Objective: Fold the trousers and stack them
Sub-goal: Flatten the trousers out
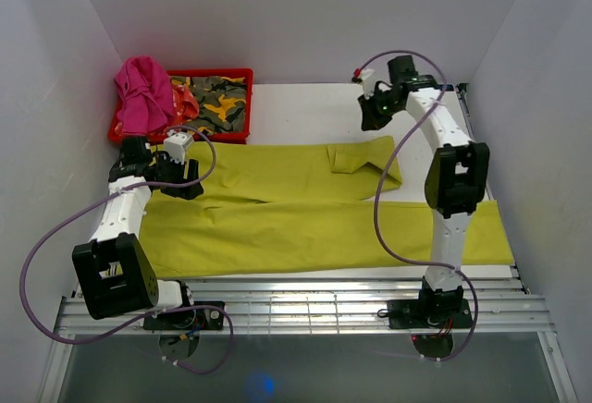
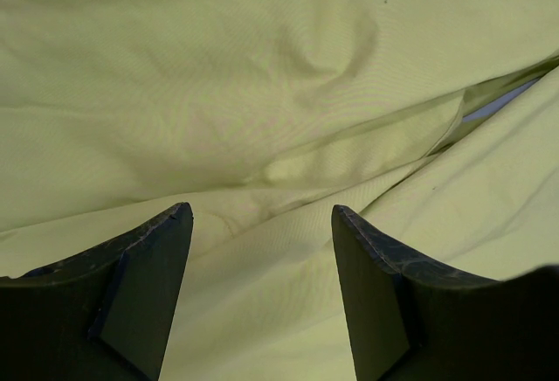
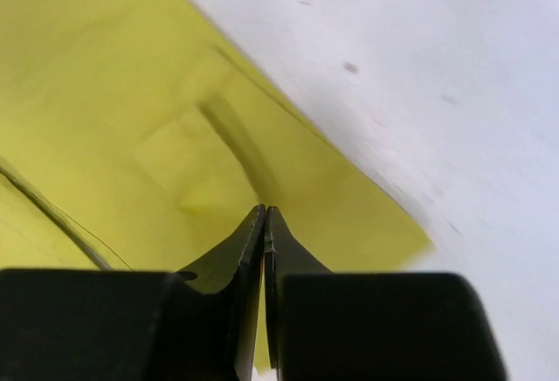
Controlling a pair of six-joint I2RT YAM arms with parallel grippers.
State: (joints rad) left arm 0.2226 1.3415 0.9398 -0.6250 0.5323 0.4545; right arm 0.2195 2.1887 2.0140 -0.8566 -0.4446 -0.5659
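Note:
The lime yellow-green trousers point(image 1: 296, 218) lie spread across the table, one leg near and one far. The far leg's end is folded back on itself point(image 1: 365, 158). My left gripper point(image 1: 185, 189) hangs low over the waist end at the left. In the left wrist view it point(image 2: 262, 211) is open, with wrinkled cloth point(image 2: 262, 93) beneath and nothing between the fingers. My right gripper point(image 1: 373, 118) is raised above the far leg's folded end. In the right wrist view its jaws point(image 3: 265, 209) are pressed together, with no cloth seen between them and the trousers point(image 3: 105, 93) below.
A red bin point(image 1: 242, 75) at the back left holds a camouflage garment point(image 1: 217, 103), with a pink cloth point(image 1: 141, 93) draped over its left side. White tabletop point(image 3: 419, 66) shows behind the trousers. White walls close in both sides. A metal rail point(image 1: 305, 301) runs along the near edge.

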